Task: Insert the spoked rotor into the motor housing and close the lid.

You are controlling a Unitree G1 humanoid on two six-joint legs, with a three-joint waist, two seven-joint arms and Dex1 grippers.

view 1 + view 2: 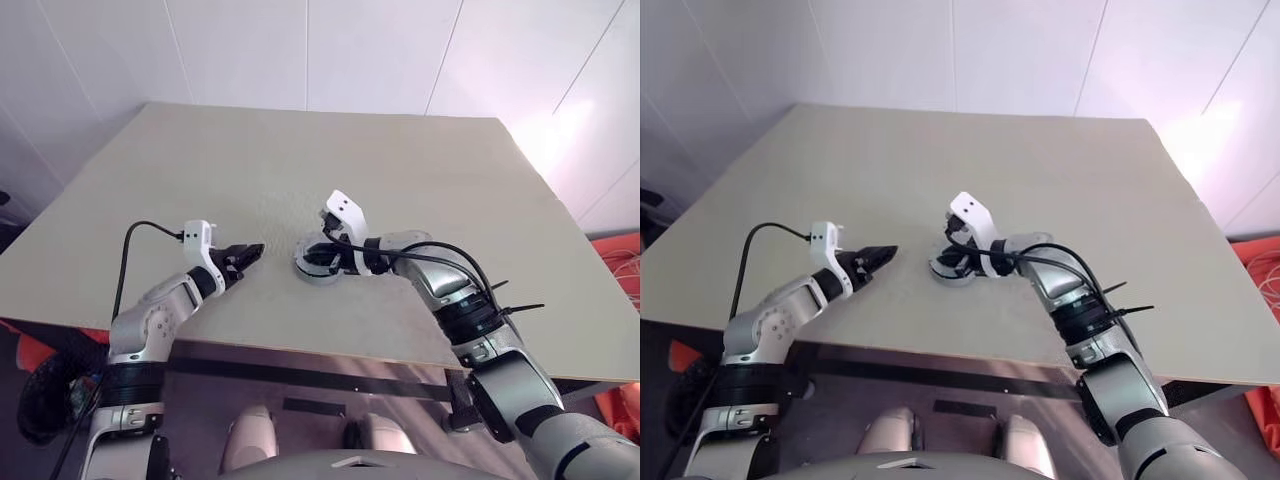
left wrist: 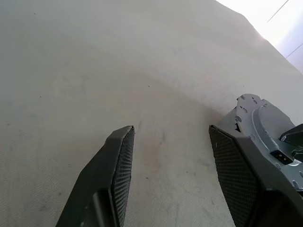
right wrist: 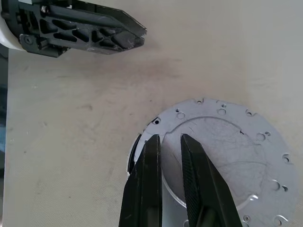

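Observation:
A flat silvery-grey lid (image 3: 222,151) with small holes round its rim lies on the tan table (image 1: 300,150), near the front middle. A dark sliver of the motor housing (image 3: 134,150) peeks out under the lid's edge. The spoked rotor is hidden. My right gripper (image 3: 169,137) hovers over the lid's edge, fingers almost together with nothing between them. My left gripper (image 1: 250,253) stands open and empty a short way left of the lid (image 2: 253,113), pointing toward it; its two fingers (image 2: 120,156) are about half spread.
The table's front edge (image 1: 300,352) runs close below both grippers. Bare tabletop stretches behind and to both sides. White wall panels stand behind the table. Orange things (image 1: 615,260) lie on the floor past the right edge.

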